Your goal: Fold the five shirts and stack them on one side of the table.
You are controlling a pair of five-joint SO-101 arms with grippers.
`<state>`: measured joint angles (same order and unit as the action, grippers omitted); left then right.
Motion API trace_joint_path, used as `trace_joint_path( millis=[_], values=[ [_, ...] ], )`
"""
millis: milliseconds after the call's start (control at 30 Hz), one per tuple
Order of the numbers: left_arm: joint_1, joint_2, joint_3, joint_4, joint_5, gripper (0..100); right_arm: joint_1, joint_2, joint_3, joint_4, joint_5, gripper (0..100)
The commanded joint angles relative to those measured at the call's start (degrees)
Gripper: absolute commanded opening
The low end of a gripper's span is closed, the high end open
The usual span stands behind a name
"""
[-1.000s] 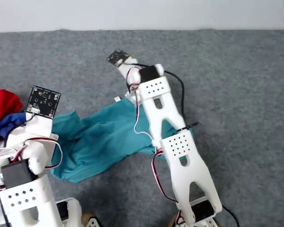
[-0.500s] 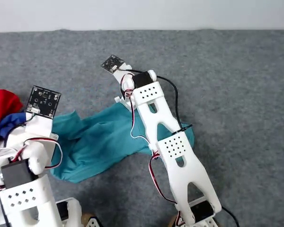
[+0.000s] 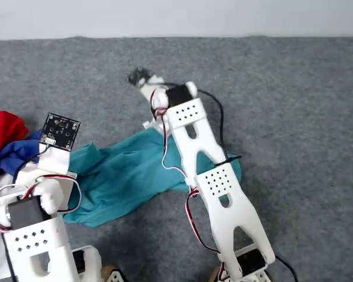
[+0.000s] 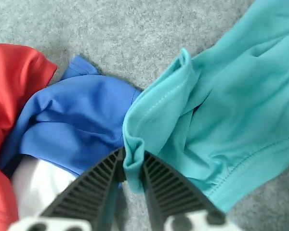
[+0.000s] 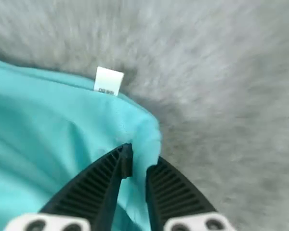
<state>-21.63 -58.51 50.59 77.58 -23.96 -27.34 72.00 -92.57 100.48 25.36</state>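
The teal shirt (image 3: pixel 126 173) was seen lying crumpled near the middle of the grey table (image 3: pixel 294 117), its long axis running slantwise from the near left to the far middle. Each end of that axis was held. At the near-left end a fold of hemmed edge was pinched between the ribbed jaws of the left gripper (image 4: pixel 133 162). At the far end the edge just beside the white label (image 5: pixel 108 81) was nipped by the right gripper (image 5: pixel 139 156), with a ridge of cloth caught between its jaws. Between the two holds the cloth lay slack and bunched, so it was judged that the coming move called for the ends to be drawn apart along that axis. The right arm (image 3: pixel 194 138) was stretched forward across the shirt, its wrist bent down. The left arm (image 3: pixel 32 229) was drawn in high at the near-left edge. A blue shirt (image 4: pixel 77 125) was touching the teal one there, with a red shirt (image 4: pixel 14 77) beyond it.
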Motion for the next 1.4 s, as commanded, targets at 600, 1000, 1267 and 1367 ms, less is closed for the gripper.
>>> trace_joint_path(
  millis=[600, 1000, 1267, 1367],
  values=[
    [1.5, 0.6, -31.3, -37.7, 4.7, 1, 12.0, -50.2, -3.7, 2.3, 0.1, 1.0],
    [10.7, 12.0, -50.2, -36.5, -4.0, 1, 13.6, -65.8, -3.7, 2.3, 7.2, 1.0],
    [13.3, 19.0, -65.0, -36.5, -7.6, 1, 17.2, -71.7, -3.7, 2.2, 7.2, 1.0],
    [13.9, 20.6, -71.7, -36.4, -8.1, 1, 19.6, -74.8, -3.7, 2.2, 7.2, 1.0]
  ],
)
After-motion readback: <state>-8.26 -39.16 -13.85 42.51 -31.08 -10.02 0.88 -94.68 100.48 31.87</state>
